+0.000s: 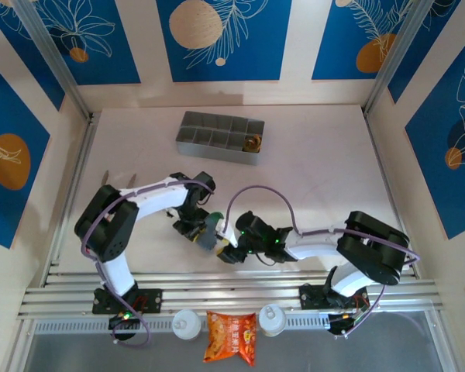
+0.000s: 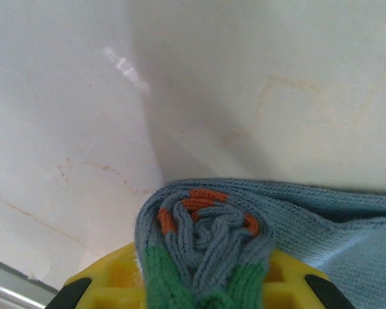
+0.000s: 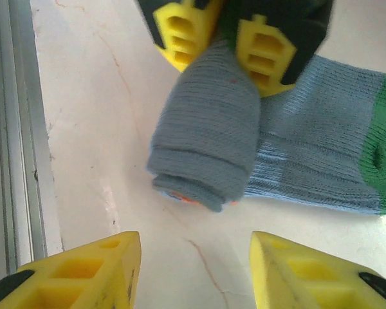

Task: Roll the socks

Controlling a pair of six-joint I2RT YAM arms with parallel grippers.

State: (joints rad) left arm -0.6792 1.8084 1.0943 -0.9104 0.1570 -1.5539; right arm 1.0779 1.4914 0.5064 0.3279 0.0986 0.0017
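Grey-blue sock point(image 3: 206, 148), its rolled end clamped in my left pincer point(image 3: 224, 48); my right pincer point(image 3: 192, 267) stands open just before the roll, holding nothing.

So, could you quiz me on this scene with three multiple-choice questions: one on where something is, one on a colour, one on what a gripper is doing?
1. Where does the grey tray sit on the table?
A at the near edge
B toward the far side
C under the right gripper

2. The sock roll is mainly:
A grey-blue
B red
C white

3. The right gripper is:
A clamped on the roll
B open, holding nothing
C holding the tray

Answers:
1 B, the top view shows it at the table's far end.
2 A, its knit is grey-blue.
3 B, its fingers stand apart over bare table, while the left gripper pinches the roll.
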